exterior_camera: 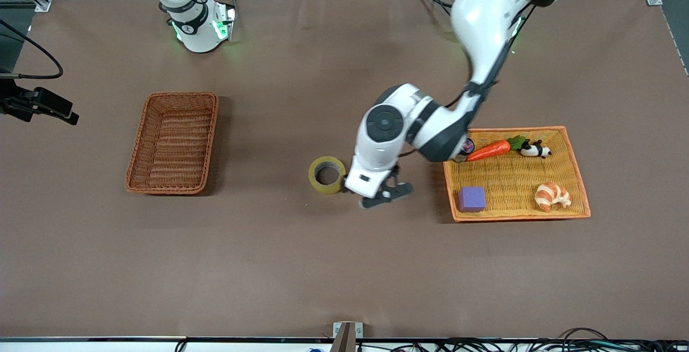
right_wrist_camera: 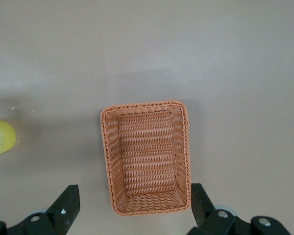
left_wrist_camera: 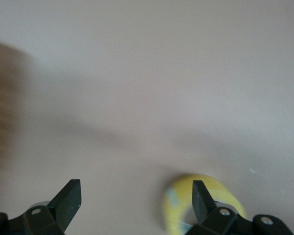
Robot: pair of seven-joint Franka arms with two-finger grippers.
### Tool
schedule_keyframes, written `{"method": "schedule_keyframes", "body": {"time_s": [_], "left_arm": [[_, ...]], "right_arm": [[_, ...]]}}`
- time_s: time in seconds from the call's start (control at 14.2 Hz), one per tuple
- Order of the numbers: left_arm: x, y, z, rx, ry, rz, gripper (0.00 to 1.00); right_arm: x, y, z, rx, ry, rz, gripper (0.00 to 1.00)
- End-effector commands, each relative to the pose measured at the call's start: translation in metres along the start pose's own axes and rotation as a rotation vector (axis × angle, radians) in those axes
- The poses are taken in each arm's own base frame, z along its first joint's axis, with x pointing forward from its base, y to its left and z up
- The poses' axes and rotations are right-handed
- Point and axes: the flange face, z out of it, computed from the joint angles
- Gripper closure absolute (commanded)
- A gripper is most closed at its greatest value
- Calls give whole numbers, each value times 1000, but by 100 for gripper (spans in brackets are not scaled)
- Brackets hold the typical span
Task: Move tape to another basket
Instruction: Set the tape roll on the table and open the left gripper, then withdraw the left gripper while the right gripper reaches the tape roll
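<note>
Two wrist views add what the front view lacks: the left one shows the left gripper (left_wrist_camera: 136,203) with fingers spread and one finger in front of the tape (left_wrist_camera: 179,203); the right one shows the right gripper (right_wrist_camera: 136,203) open above the basket (right_wrist_camera: 148,156). Yellowish, ring-shaped, the tape (exterior_camera: 327,175) lies flat on the table (exterior_camera: 344,266), just beside the left gripper (exterior_camera: 388,195), between basket (exterior_camera: 173,142) and tray (exterior_camera: 517,177). Within the tray: a purple block (exterior_camera: 471,199), croissant (exterior_camera: 552,196), then carrot (exterior_camera: 490,150).
</note>
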Motion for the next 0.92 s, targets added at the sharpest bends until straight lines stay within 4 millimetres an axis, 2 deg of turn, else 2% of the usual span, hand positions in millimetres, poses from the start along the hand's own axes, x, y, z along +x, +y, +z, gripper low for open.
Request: {"method": "schedule_keyframes", "body": {"time_s": [0.0,0.14,0.21,0.28,0.35,0.42,0.64,0.85], "left_arm": [[39,-72,-87,78,22,-57,0],[73,-130,-136,101,23,-82,0],[89,-168,-158,119,13,-54,0],[103,-205,-178,123,18,-21,0],[110,-237,-197,115,26,1,0],[115,-273,-210,118,25,25,0],[91,-346,-237,152,24,136,0],[74,-398,-247,72,-16,129,0]], "right_arm": [[-2,-63,9,3,-4,-84,0],[8,-127,44,10,-28,-72,0],[12,-161,63,22,-30,-39,0],[10,-207,88,34,-28,0,0],[9,-251,113,57,-24,43,0],[7,-281,138,71,-32,67,0],[-3,-363,236,22,-37,38,0],[-15,-411,315,30,-32,-8,0]]}}
